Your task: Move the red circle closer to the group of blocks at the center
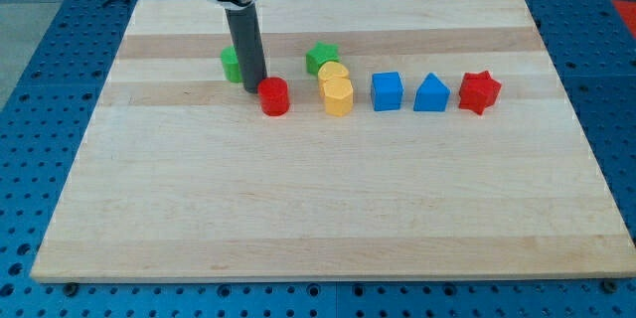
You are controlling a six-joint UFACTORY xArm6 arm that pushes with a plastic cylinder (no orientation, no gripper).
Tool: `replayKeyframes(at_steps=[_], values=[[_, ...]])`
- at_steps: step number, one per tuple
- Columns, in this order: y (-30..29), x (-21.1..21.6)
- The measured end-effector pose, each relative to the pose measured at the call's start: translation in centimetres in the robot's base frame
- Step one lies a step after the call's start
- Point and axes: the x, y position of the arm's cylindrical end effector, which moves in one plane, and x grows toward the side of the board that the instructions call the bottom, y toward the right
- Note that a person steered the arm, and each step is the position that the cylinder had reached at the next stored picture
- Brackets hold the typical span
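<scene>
Right now my tip (252, 90) sits just beside the red circle (274, 96) on the side toward the board's left edge, possibly touching; can't tell. No jaws on this rod, so nothing is held. Push line runs toward the right edge, where the yellow heart (338, 95) and green star (321, 58) start the central group. Circle is a short, smooth cylinder, round-sided, so I judge it may roll off-line on the pale wooden board (298, 209).

A robotics lab bench: a pale wooden board (328, 199) lies on a blue perforated metal table (60, 50) whose screw holes show at every frame edge.
</scene>
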Motion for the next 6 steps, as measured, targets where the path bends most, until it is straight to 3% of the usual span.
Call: replayKeyframes(at_steps=[1,2,3,6], values=[[0.1,0.2],[-4.4,0.2],[-4.9,2.9],[6.6,2.0]])
